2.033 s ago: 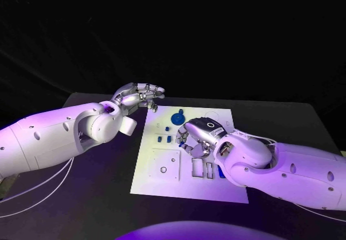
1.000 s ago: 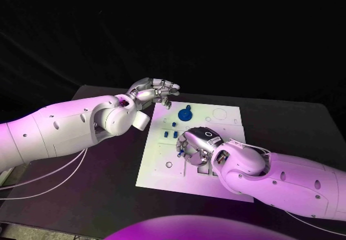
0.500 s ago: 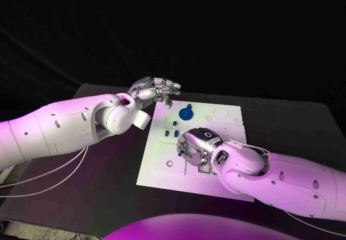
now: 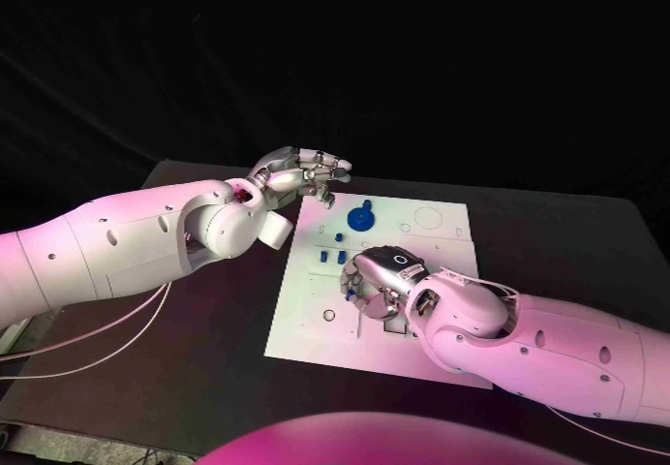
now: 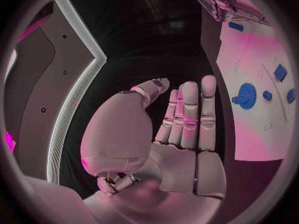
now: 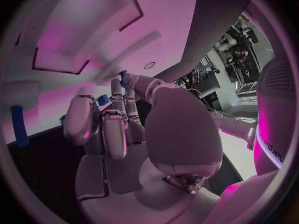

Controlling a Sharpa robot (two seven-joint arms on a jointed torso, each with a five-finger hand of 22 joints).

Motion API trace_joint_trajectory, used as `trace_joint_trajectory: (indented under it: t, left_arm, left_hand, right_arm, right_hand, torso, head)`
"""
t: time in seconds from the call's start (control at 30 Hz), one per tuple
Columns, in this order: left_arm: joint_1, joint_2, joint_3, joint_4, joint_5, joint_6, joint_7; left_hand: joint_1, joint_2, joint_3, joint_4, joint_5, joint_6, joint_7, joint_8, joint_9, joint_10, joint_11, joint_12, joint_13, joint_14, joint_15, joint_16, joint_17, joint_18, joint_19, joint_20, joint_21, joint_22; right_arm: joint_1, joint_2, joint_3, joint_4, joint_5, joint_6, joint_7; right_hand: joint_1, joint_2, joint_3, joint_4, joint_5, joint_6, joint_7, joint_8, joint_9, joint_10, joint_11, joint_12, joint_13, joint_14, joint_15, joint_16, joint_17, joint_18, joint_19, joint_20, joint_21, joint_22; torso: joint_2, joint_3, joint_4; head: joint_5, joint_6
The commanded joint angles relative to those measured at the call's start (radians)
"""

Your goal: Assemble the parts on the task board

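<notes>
Right hand moved; now on task board [image 4: 436, 225]; wrist shows blue part [image 6: 122, 77] at fingertips.

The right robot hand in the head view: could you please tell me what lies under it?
The right robot hand hangs over the middle of the white task board. Small blue parts lie beside it. What lies directly under its palm is covered.

Left hand [image 5: 181, 129] fills the middle — fingers [image 5: 190, 109] extended side by side, nothing between them, thumb set apart. Beyond it, the task board [image 5: 249, 59] lies on the dark worktop [image 5: 187, 59]. On the board: a round blue part [image 5: 246, 95], three smaller blue parts [image 5: 279, 72] just beside it. Right hand [image 5: 221, 0] over the board's far end, next to another blue piece [image 5: 235, 26].
</notes>
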Motion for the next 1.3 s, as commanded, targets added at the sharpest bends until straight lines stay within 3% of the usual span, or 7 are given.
trace_joint_trajectory:
  t: [0.03,0.4,0.63,0.83,1.03,1.3]
  left_arm:
    - [0.001,0.001,0.001,0.003,-0.005,0.017,0.003]
    - [0.001,0.001,0.001,0.003,-0.006,0.018,0.000]
    - [0.001,0.000,0.001,0.003,-0.007,0.019,-0.001]
    - [0.001,-0.001,0.001,0.001,-0.008,0.020,-0.002]
    - [0.001,-0.001,0.001,-0.002,-0.009,0.021,-0.003]
    - [0.001,-0.002,0.001,-0.004,-0.009,0.023,-0.004]
  left_hand:
    - [-0.008,0.007,-0.008,0.000,0.003,-0.006,0.000,0.005,-0.001,-0.006,0.000,0.006,0.000,-0.006,0.003,-0.007,-0.002,0.019,-0.004,0.004,-0.005,-0.002]
    - [-0.008,0.007,-0.008,0.000,0.003,-0.006,0.000,0.005,-0.001,-0.006,0.000,0.006,0.000,-0.006,0.003,-0.007,-0.002,0.019,-0.004,0.004,-0.005,-0.002]
    - [-0.008,0.006,-0.008,-0.001,0.003,-0.007,0.000,0.006,-0.001,-0.008,0.001,0.006,0.000,-0.007,0.003,-0.007,-0.003,0.019,-0.004,0.004,-0.007,-0.003]
    - [-0.008,0.006,-0.008,-0.001,0.003,-0.007,0.000,0.006,-0.001,-0.008,0.001,0.006,0.000,-0.007,0.003,-0.007,-0.003,0.019,-0.004,0.004,-0.007,-0.003]
    - [-0.008,0.006,-0.008,-0.001,0.003,-0.007,0.000,0.006,-0.001,-0.008,0.001,0.006,0.000,-0.007,0.003,-0.007,-0.003,0.019,-0.004,0.004,-0.007,-0.003]
    - [-0.007,0.007,-0.008,-0.001,0.004,-0.007,0.000,0.007,0.000,-0.011,0.001,0.006,-0.001,-0.008,0.003,-0.007,-0.004,0.019,-0.003,0.004,-0.008,-0.004]
  right_arm:
    - [-0.004,0.005,-0.003,-0.001,-0.009,0.040,0.004]
    - [-0.004,0.002,-0.005,-0.003,0.009,0.055,0.025]
    - [-0.004,-0.009,-0.005,0.005,0.011,0.026,0.026]
    - [0.001,-0.044,-0.003,0.037,0.005,-0.019,0.023]
    - [0.028,-0.101,0.002,0.084,0.010,-0.033,0.014]
    - [0.089,-0.203,0.014,0.134,0.049,-0.026,-0.002]
  right_hand:
    - [-0.005,0.006,0.006,-0.001,0.001,0.001,0.007,0.001,0.003,0.044,-0.037,0.000,0.002,0.057,-0.007,0.001,0.026,-0.017,-0.004,0.000,-0.008,0.041]
    - [-0.073,-0.025,-0.021,0.000,0.024,-0.065,0.029,-0.045,-0.005,-0.030,-0.007,-0.054,-0.009,0.055,0.018,-0.002,0.015,-0.013,-0.018,0.020,-0.038,0.028]
    - [-0.093,-0.044,-0.032,-0.004,0.024,-0.094,0.044,-0.072,-0.017,-0.093,0.014,-0.085,-0.027,0.050,0.036,-0.008,0.002,-0.006,-0.033,0.037,-0.073,0.010]
    - [-0.105,-0.060,-0.054,-0.006,0.020,-0.109,0.046,-0.083,-0.023,-0.110,0.017,-0.083,-0.031,0.044,0.039,-0.017,-0.019,0.000,-0.046,0.042,-0.102,-0.005]
    - [-0.109,-0.063,-0.072,-0.006,0.014,-0.113,0.045,-0.087,-0.026,-0.119,0.017,-0.079,-0.033,0.041,0.040,-0.022,-0.029,0.003,-0.050,0.044,-0.112,-0.010]
    - [-0.108,-0.059,-0.076,-0.005,0.014,-0.110,0.045,-0.087,-0.026,-0.117,0.016,-0.073,-0.032,0.042,0.039,-0.021,-0.026,0.001,-0.047,0.044,-0.107,-0.007]
  torso:
    - [-0.001,-0.0006,-0.0005]
    - [-0.001,0.0003,0.0003]
    - [0.000,0.0007,-0.0002]
    - [-0.001,0.0015,-0.0011]
    - [-0.003,0.0009,-0.0013]
    - [-0.003,0.0012,-0.0039]
  head:
    - [-0.001,0.000]
    - [-0.002,-0.001]
    - [-0.001,0.000]
    - [-0.003,0.002]
    - [-0.008,0.006]
    - [-0.022,0.017]
